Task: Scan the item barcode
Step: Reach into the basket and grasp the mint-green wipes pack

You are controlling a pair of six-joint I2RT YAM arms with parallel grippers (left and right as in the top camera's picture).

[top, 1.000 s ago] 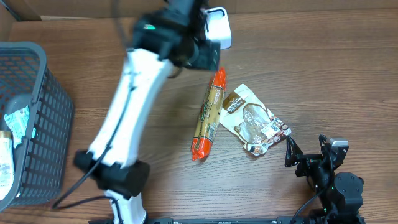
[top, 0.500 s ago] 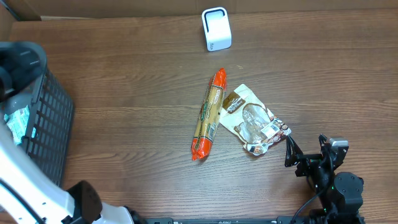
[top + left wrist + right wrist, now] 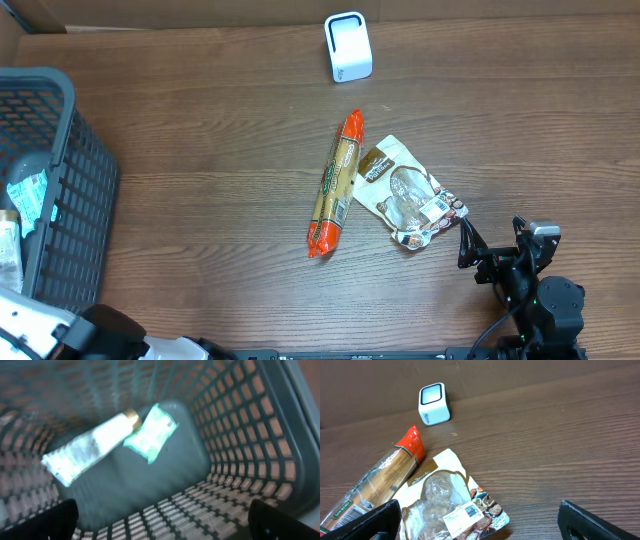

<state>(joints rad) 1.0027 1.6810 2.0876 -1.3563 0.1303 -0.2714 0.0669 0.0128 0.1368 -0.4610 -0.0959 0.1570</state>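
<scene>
The white barcode scanner (image 3: 348, 46) stands at the back of the table, also seen as the scanner (image 3: 434, 397) in the right wrist view. A long spaghetti pack with red ends (image 3: 336, 185) and a snack bag (image 3: 408, 195) lie side by side mid-table. The bag's barcode label (image 3: 465, 514) faces up. My right gripper (image 3: 492, 240) rests open at the front right, just short of the bag, with nothing between its fingers (image 3: 595, 522). My left gripper (image 3: 160, 527) is open and empty above the grey basket (image 3: 235, 435). A white tube (image 3: 90, 447) and a green packet (image 3: 151, 432) lie inside it.
The grey mesh basket (image 3: 70, 130) fills the table's left edge, its tall walls around the items. Part of the left arm (image 3: 60, 338) shows at the front left corner. Bare wood lies between the basket and the spaghetti pack.
The left arm swung from the scanner at the back over to the left and front, leaving most of the overhead view. The right arm and the items on the table have not moved.
</scene>
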